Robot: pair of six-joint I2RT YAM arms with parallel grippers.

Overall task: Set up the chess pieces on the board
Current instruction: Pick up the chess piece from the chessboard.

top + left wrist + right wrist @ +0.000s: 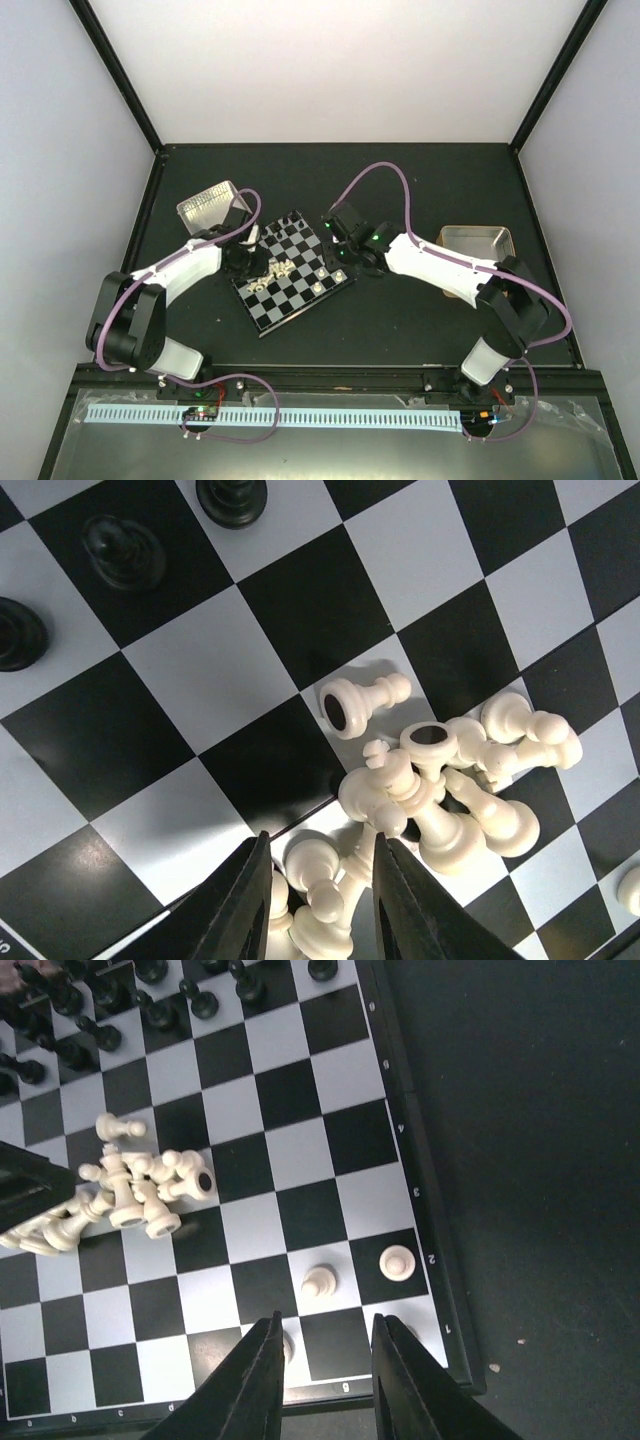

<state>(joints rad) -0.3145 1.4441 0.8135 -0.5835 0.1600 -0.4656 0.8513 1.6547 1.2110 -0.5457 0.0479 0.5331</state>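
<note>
A: While the board [278, 305] sits mid-table, chess pieces [272, 268] lie heaped at its 9 o'clock side; a few stand near 4 o'clock.
B: Left gripper [320, 848]?
A: Fingers either side of two fallen pieces, can't tell if pinched. Right gripper [325, 1328] jaws apart, at the 3 o'clock corner.

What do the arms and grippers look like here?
White link shells and black joints on the left arm and right arm, a lilac cable looping along each. Green lights near the right wrist. Tapered black fingers on the left gripper and right gripper.
</note>
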